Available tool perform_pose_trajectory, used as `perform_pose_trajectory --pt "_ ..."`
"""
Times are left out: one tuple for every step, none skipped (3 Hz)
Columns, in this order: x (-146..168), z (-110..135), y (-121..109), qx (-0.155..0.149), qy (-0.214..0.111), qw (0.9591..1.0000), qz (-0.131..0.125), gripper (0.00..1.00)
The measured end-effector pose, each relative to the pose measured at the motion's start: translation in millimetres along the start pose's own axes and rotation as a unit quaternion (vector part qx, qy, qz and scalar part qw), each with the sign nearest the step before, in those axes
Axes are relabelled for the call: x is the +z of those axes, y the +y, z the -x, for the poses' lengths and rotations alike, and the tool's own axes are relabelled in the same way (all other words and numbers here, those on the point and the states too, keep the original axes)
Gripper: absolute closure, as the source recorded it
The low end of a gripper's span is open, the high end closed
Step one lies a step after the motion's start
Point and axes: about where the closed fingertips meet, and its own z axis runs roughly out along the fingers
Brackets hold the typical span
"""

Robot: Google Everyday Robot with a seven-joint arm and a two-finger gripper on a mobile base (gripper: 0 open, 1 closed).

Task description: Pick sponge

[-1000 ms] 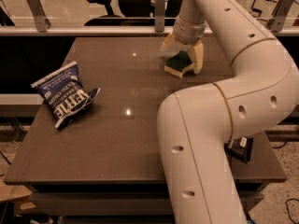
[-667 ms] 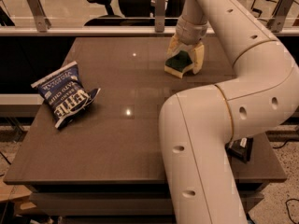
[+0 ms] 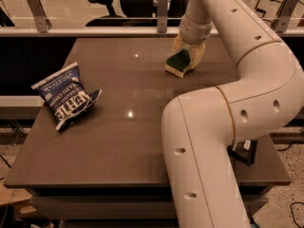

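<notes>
Reaching over the far half of the counter (image 3: 118,146), my gripper (image 3: 185,60) hangs just short of the back edge, pointing down. My fingers (image 3: 197,55) are drawn in narrow around the sponge (image 3: 177,61), one on each side and touching it. The sponge sits tilted between them, its dark green top turned toward the camera and the pale yellow foam showing along its lower edge. That lower edge is at the counter surface; I cannot tell whether it rests there or is just clear of it.

To the left of the sponge the surface runs open as far as the chip bag. The blue chip bag (image 3: 64,96) lies well apart, near the left edge and closer to the front, crumpled and angled. Behind my gripper a rail (image 3: 85,31) runs along the back edge, with an office chair (image 3: 107,1) beyond it.

My own arm (image 3: 209,146) takes up the right side, bending up from the front and over. A small black object (image 3: 243,151) sits at the right edge, just beside the arm.
</notes>
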Motion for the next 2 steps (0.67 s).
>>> perform_pose_trajectory --pt "-0.1 0.3 0.2 0.0 0.0 1.0 0.0 1.0" --pt "-25.7 -0.7 0.0 0.005 0.034 0.9994 0.003 1.0"
